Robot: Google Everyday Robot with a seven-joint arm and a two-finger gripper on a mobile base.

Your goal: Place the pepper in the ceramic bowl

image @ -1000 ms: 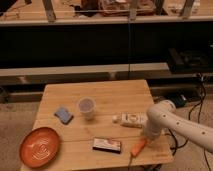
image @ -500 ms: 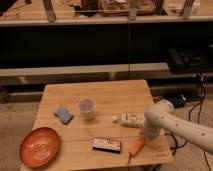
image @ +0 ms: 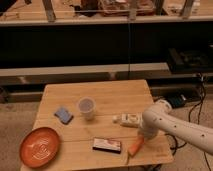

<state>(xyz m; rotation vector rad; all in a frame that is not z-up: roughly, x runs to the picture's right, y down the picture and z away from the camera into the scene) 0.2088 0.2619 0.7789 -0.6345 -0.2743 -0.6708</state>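
Observation:
The pepper (image: 135, 147) is a slim orange tapered vegetable held in my gripper near the front right edge of the wooden table (image: 110, 97). The ceramic bowl (image: 40, 146) is a wide orange-red dish with pale swirl lines at the table's front left corner. My gripper (image: 141, 134) is at the end of the white arm (image: 175, 126), closed on the upper end of the pepper. The arm hides the fingers. The bowl is far to the left of the gripper.
A dark rectangular box (image: 107, 145) lies just left of the pepper. A white packet (image: 128, 120) lies behind the gripper. A translucent cup (image: 86, 107) and a blue sponge (image: 63, 115) stand mid-table. Dark shelving (image: 100, 45) runs behind the table.
The white arm has shifted slightly left and up with the pepper. The bowl and other objects have not moved.

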